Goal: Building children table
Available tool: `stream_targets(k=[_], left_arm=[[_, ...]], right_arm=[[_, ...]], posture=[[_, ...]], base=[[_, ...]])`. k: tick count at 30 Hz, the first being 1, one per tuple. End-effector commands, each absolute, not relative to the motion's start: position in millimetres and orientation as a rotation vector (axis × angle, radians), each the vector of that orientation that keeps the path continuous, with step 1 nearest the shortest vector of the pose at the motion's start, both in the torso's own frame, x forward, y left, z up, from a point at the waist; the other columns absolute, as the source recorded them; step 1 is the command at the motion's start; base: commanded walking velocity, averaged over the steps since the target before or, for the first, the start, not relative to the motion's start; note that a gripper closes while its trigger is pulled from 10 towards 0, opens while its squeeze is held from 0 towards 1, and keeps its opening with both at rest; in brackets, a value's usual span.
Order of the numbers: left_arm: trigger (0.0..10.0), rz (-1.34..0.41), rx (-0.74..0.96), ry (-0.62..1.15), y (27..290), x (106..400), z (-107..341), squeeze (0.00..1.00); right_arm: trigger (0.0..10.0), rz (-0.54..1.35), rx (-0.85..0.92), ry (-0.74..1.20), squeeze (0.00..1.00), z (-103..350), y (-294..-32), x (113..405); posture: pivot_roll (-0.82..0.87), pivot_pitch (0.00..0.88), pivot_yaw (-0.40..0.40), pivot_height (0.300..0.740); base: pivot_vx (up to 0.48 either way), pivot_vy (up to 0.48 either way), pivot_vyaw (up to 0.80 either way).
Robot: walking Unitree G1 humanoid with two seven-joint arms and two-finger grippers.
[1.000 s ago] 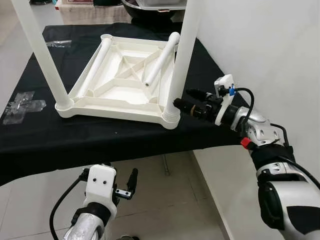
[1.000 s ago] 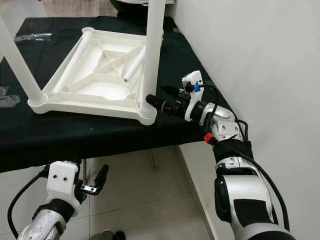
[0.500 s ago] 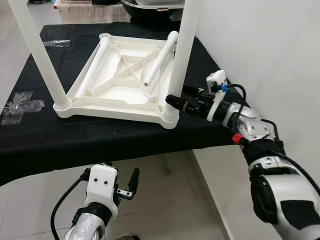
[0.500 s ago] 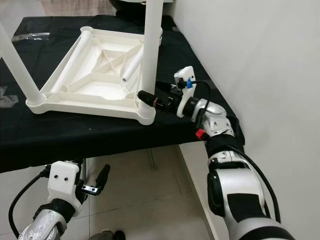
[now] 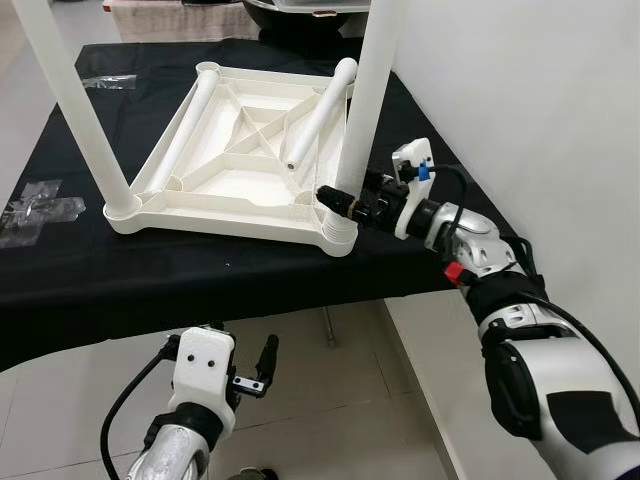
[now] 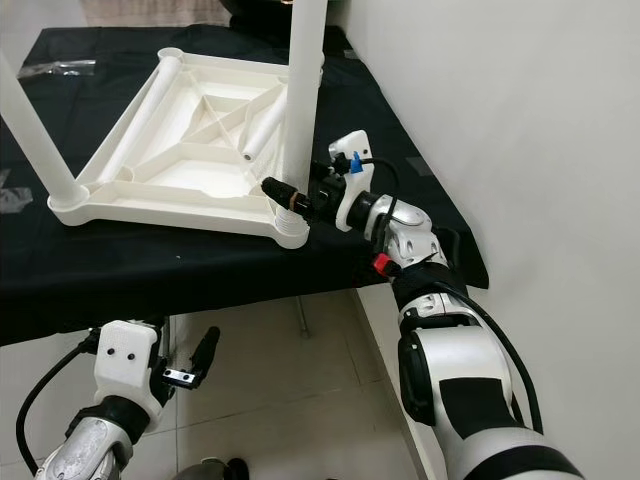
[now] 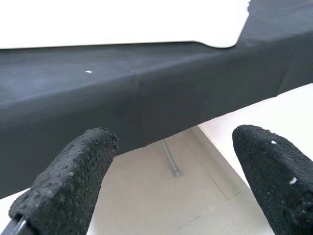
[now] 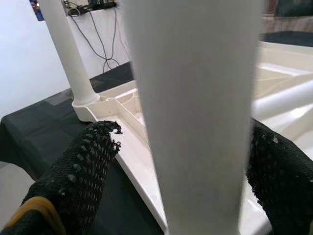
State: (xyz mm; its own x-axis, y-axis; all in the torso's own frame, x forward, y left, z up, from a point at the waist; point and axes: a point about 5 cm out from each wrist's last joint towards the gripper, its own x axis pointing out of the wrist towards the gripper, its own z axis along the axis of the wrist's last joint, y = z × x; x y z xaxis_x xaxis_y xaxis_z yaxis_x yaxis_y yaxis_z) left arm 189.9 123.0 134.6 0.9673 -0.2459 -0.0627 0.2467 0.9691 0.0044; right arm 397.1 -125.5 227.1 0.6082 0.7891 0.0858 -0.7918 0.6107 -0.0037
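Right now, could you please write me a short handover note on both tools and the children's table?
Right tool: open, fingers either side of the near-right leg just above its socket, not closed on it.
Left tool: open, idle in front of the table edge.
Tabletop lies upside down on the black cloth.
Done: two near legs stand upright in their corner sockets, near-left leg included.
Left: two loose legs lie on the underside and need fitting into the far corners.

Smooth glossy white plastic tabletop (image 5: 240, 150) and leg (image 5: 362, 105); matt black cloth (image 5: 200, 265).
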Motion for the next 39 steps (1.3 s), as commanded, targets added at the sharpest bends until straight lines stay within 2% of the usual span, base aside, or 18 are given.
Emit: stream_targets(k=[1, 7, 10, 20, 31, 39], left_arm=[[10.0, -0.262, 0.012, 0.06, 122, 188, 135, 0.0], [10.0, -0.266, 0.009, 0.06, 120, 188, 135, 0.0], [10.0, -0.261, 0.011, 0.06, 120, 188, 135, 0.0], [10.0, -0.25, 0.011, 0.058, 119, 189, 134, 0.0], [10.0, -0.259, 0.009, 0.065, 117, 187, 132, 0.0], [10.0, -0.267, 0.012, 0.069, 117, 186, 131, 0.0]], right_arm=[[10.0, 0.918, 0.015, -0.068, 0.0, 225, -123, 397], [10.0, 0.945, 0.008, -0.065, 0.0, 223, -104, 397], [10.0, 0.901, 0.005, -0.066, 0.0, 225, -96, 400], [10.0, 0.883, 0.001, -0.085, 0.0, 231, -85, 403], [10.0, 0.821, 0.005, -0.111, 0.0, 238, -92, 406], [10.0, 0.745, 0.053, -0.162, 0.0, 250, -107, 410]], posture=[[0.14, 0.162, -0.118, 0.74], [0.15, 0.167, -0.128, 0.74], [0.15, 0.167, -0.132, 0.74], [0.14, 0.151, -0.142, 0.74], [0.15, 0.134, -0.141, 0.74], [0.15, 0.129, -0.138, 0.74]], base=[[0.0, 0.0, 0.0], [0.0, 0.0, 0.0], [0.0, 0.0, 0.0], [0.0, 0.0, 0.0], [0.0, 0.0, 0.0], [0.0, 0.0, 0.0]])
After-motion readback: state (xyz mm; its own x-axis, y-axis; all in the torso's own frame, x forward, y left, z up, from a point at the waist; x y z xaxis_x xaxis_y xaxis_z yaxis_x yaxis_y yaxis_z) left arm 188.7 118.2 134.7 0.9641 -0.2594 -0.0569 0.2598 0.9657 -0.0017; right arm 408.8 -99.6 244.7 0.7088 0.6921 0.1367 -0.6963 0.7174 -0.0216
